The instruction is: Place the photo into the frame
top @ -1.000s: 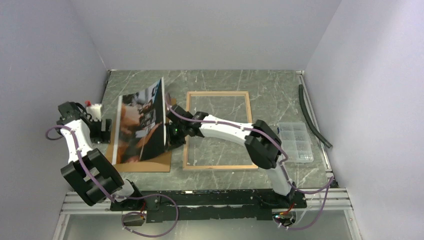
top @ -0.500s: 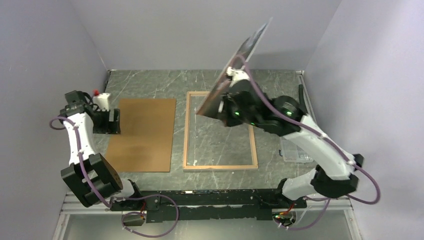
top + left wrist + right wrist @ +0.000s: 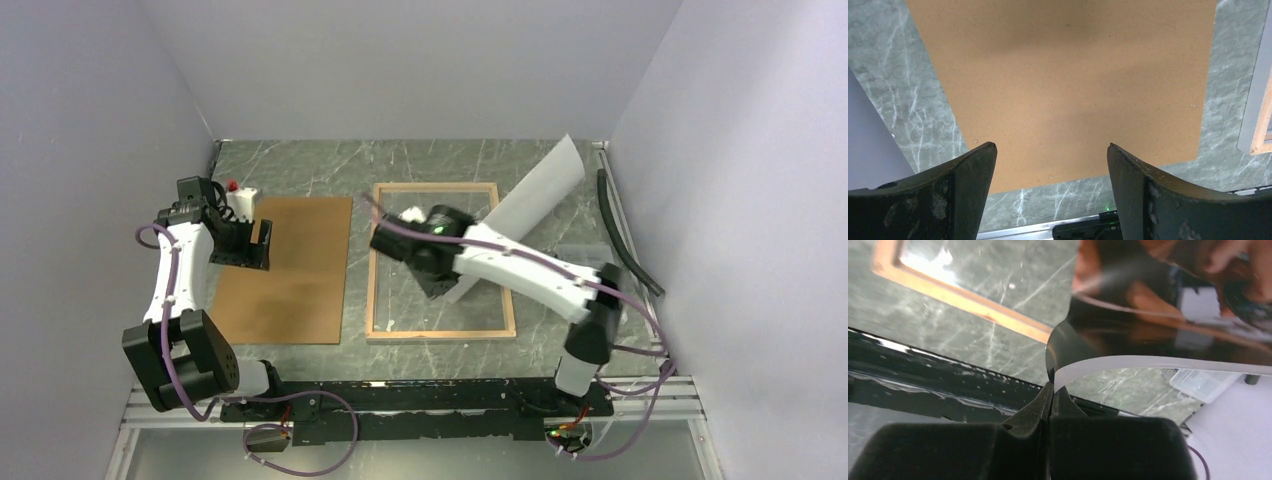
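Note:
The frame lies flat mid-table with its pale wood back up. My right gripper hangs over its inside, shut on a lower corner of the photo. The photo slants up toward the far right and shows its white back from above. In the right wrist view its glossy dark and orange face curves away from the shut gripper, above a wooden frame corner. My left gripper is open and holds nothing, hovering over the left part of the brown backing board.
The brown backing board lies left of the frame. A small white part with a red top is fixed to my left gripper. A clear plastic box and a black hose lie at the right edge.
My right arm has swung the photo up from over the brown backing board to over the frame, white back now up. My left arm moved right, over the board's left edge.

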`<state>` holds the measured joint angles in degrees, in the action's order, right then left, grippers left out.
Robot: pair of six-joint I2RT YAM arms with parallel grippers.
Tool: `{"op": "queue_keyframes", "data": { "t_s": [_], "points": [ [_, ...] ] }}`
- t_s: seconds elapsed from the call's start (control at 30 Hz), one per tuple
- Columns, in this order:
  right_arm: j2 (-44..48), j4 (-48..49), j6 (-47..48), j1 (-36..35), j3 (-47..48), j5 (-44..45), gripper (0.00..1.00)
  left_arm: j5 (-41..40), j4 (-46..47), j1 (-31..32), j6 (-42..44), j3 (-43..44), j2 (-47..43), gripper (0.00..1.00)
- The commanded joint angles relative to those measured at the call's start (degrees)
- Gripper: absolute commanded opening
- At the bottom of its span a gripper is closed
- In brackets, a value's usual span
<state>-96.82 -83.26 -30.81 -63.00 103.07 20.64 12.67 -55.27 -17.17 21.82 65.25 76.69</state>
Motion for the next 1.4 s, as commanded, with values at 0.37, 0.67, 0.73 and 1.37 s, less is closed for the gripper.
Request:
{"op": "queue_keyframes", "data": {
  "t_s": [0.37, 0.67, 0.73, 1.37],
  "points": [
    [-12.3, -2.8, 10.1, -4.8, 14.0, 3.0, 0.00, -1.0, 4.1, 0.8, -1.3, -4.9, -0.9, 0.86],
    [-12.8, -2.3, 12.8, -4.4, 25.2, 7.2, 0.00, -0.4, 4.3, 0.9, -1.9, -5.7, -1.0, 0.85],
    [-13.5, -1.8, 13.5, -4.3, 26.3, 6.6, 0.00, -0.4, 4.1, 0.9, -2.0, -5.4, -1.0, 0.85],
    [2.7, 3.9, 15.1, -4.8, 23.9, 4.7, 0.00, 0.0, 2.5, 6.5, -4.4, -1.3, 0.4, 0.85]
  ]
}}
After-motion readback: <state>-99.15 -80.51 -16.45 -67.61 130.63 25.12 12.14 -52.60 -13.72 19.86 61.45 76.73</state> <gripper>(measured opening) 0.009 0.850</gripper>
